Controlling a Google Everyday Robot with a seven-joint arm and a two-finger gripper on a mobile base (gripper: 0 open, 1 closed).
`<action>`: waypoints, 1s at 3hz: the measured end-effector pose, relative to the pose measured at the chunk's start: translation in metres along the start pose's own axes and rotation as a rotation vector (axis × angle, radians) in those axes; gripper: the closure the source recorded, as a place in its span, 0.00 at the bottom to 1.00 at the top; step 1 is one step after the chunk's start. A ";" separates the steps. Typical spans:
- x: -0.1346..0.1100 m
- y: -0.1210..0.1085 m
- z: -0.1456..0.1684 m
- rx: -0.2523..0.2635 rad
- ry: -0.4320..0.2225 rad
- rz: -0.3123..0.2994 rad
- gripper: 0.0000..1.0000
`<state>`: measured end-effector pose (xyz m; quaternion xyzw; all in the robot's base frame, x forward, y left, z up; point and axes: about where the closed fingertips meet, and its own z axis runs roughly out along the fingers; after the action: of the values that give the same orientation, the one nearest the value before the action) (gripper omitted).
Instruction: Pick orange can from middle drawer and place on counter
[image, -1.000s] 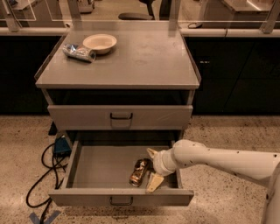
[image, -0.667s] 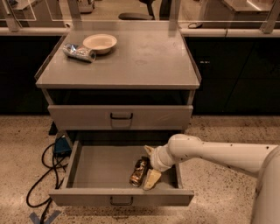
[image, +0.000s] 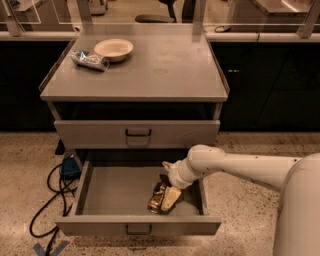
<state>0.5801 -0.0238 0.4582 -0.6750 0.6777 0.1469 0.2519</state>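
Note:
The orange can lies on its side on the floor of the middle drawer, which is pulled open, at its front right. My gripper reaches down into the drawer from the right and sits right against the can's right side. The white arm stretches in from the right edge. The counter is the grey top of the cabinet, above and behind the gripper.
A pale round bowl and a silver-blue shiny cylinder sit at the counter's back left. The drawer above is closed. A blue box with black cables lies on the speckled floor, left of the cabinet.
My arm and gripper have moved left inside the drawer, closing in on the can. The can has stayed where it was.

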 end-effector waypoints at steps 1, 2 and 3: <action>0.007 0.011 0.011 0.013 0.000 -0.006 0.00; 0.021 0.033 0.035 0.028 -0.010 0.001 0.00; 0.020 0.033 0.035 0.028 -0.010 0.001 0.00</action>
<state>0.5530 -0.0207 0.4136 -0.6704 0.6787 0.1407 0.2647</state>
